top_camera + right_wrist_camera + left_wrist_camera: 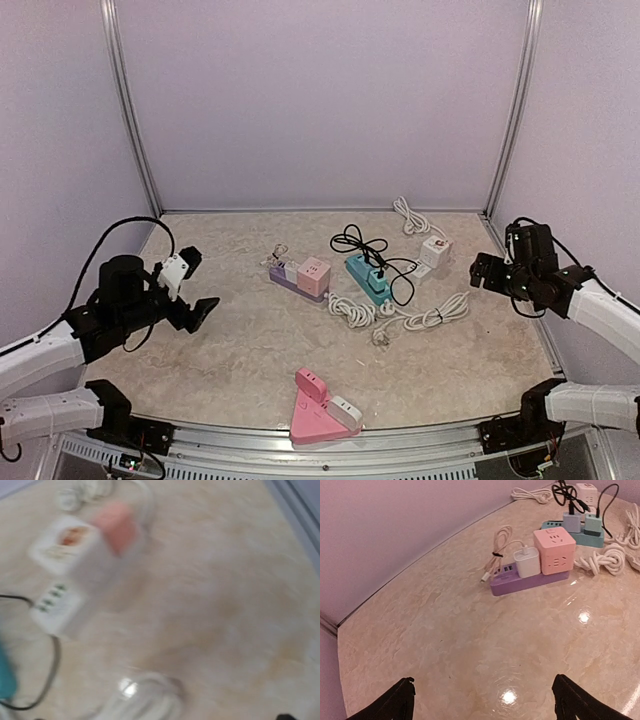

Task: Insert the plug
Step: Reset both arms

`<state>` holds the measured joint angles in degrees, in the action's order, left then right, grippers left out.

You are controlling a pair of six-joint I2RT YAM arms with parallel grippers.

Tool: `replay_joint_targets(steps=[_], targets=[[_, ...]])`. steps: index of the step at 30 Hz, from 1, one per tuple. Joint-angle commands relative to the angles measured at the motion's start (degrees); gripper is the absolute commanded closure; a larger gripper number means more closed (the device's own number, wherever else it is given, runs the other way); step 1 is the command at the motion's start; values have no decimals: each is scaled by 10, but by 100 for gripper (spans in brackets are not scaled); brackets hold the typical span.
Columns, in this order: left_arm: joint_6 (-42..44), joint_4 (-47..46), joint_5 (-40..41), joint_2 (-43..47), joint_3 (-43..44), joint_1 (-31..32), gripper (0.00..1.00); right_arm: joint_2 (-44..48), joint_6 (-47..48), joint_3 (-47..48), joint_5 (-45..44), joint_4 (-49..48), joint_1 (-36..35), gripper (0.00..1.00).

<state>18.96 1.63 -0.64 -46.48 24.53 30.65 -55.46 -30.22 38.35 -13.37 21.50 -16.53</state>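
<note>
A loose white plug lies on the table at the end of a coiled white cable, just in front of the teal power strip. That strip carries black plugs and a black cord. My left gripper hovers over the left side of the table, open and empty. In the left wrist view its dark fingertips stand far apart over bare table. My right gripper is at the right, near the white power strip. The right wrist view is blurred, with one dark fingertip at the bottom edge and nothing held.
A purple power strip holds a white adapter and a pink cube socket. A pink power strip lies near the front edge. Another white cable lies at the back. Walls enclose the table on three sides.
</note>
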Motion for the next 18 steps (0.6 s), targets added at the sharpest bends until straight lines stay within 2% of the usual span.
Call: replay_joint_targets(steps=[1, 3, 5, 9, 11, 14, 18], targets=[[-113, -5, -43, 138, -55, -134, 6, 33, 4, -36, 66, 33, 86, 1], [-132, -8, -66, 203, -62, -205, 2, 48, 7, -45, 70, 26, 115, 1], [-155, -10, -32, 236, -55, -244, 1, 62, 18, -52, 45, 16, 122, 0], [-161, 0, 30, 268, -66, -273, 1, 109, -18, -80, -41, -6, 122, 0], [-217, 25, 67, 270, -71, -286, 1, 138, -39, -98, -69, -16, 122, 0], [-272, 58, 62, 282, -91, -321, 1, 186, -42, -133, -69, -47, 122, 1], [-260, -6, 34, 300, -127, -373, 1, 215, -44, -156, -56, -77, 122, 1]])
